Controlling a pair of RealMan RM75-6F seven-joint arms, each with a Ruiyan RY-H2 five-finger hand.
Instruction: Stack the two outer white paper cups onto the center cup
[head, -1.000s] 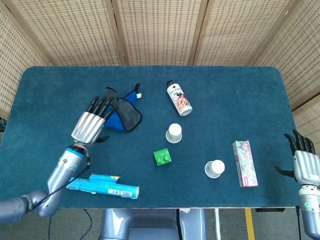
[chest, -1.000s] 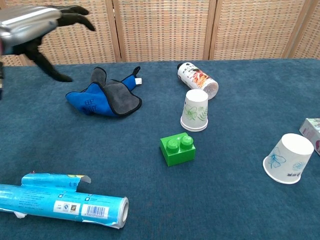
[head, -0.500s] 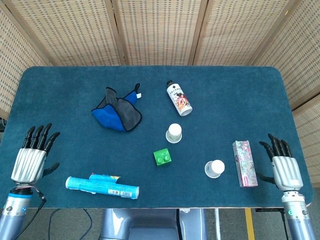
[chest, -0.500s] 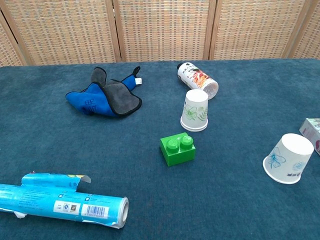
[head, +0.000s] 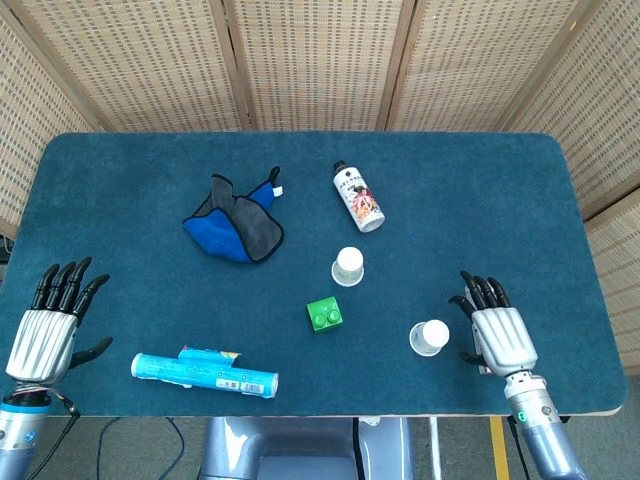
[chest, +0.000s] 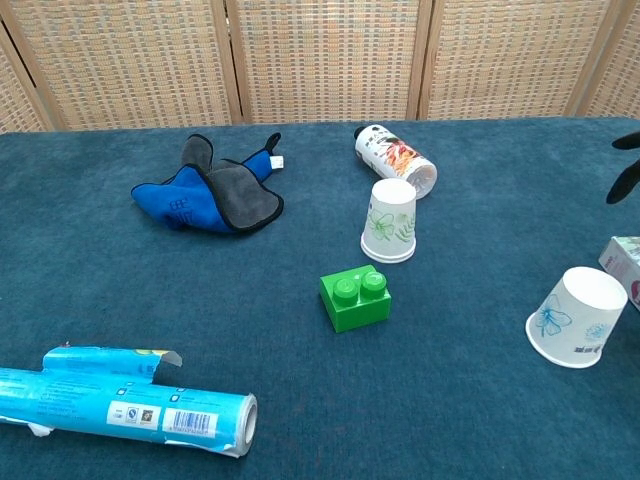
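Two white paper cups stand upside down on the blue table. One cup (head: 348, 266) (chest: 390, 221) is near the middle, just below a lying bottle. The other cup (head: 430, 337) (chest: 578, 317) sits near the front right. My right hand (head: 497, 333) hovers just right of that cup with its fingers spread and nothing in it; only its dark fingertips (chest: 628, 165) show at the right edge of the chest view. At the table's front left corner my left hand (head: 45, 325) is open and empty. I see no third cup.
A green brick (head: 325, 314) (chest: 356, 297) lies in front and left of the middle cup. A printed bottle (head: 358, 196) lies behind the middle cup, and a blue-grey cloth (head: 235, 220) at the back left. A blue tube (head: 205, 371) lies front left. A patterned box (chest: 622, 258) sits under my right hand.
My right hand has moved left from the table's right edge to over the box, close beside the front right cup. My left hand has moved far left to the front left corner. The objects have not moved.
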